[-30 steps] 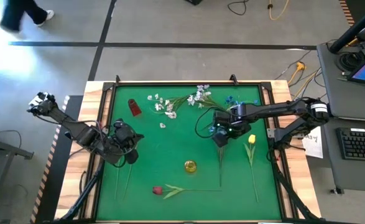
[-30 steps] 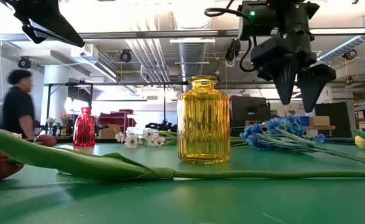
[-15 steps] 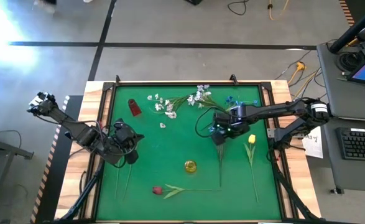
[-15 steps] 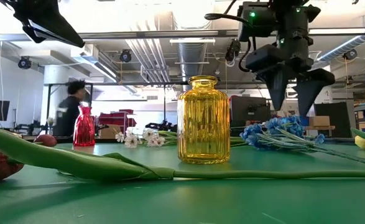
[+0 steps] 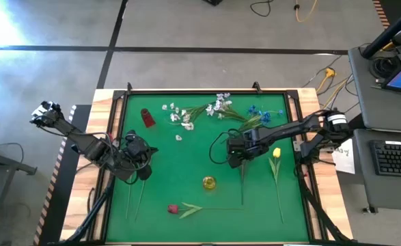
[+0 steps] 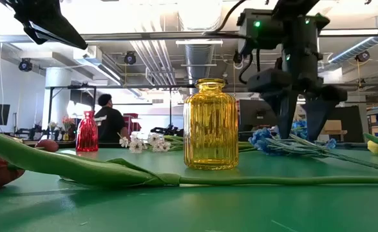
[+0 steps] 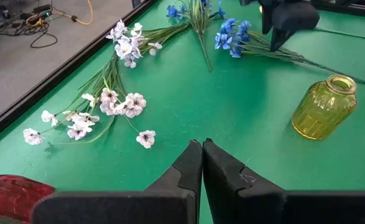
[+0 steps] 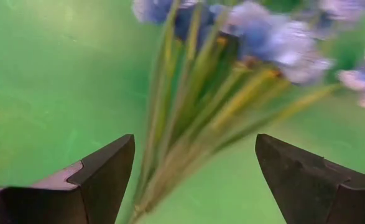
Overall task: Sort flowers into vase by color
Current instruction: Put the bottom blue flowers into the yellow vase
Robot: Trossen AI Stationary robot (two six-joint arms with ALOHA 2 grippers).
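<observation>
right fingers apart astride blue flower stems | left fingers together, idle | no readable writing

The right claw has moved from its spot beside the blue flowers' blooms toward the middle of the table, down along their stems, and the right arm has folded in with it. In the low view it has sunk from well above the blue flowers until its spread fingers reach down to bloom height, over the stems. Behind the table, a person has walked from the room's far left to just beside the red vase.
</observation>
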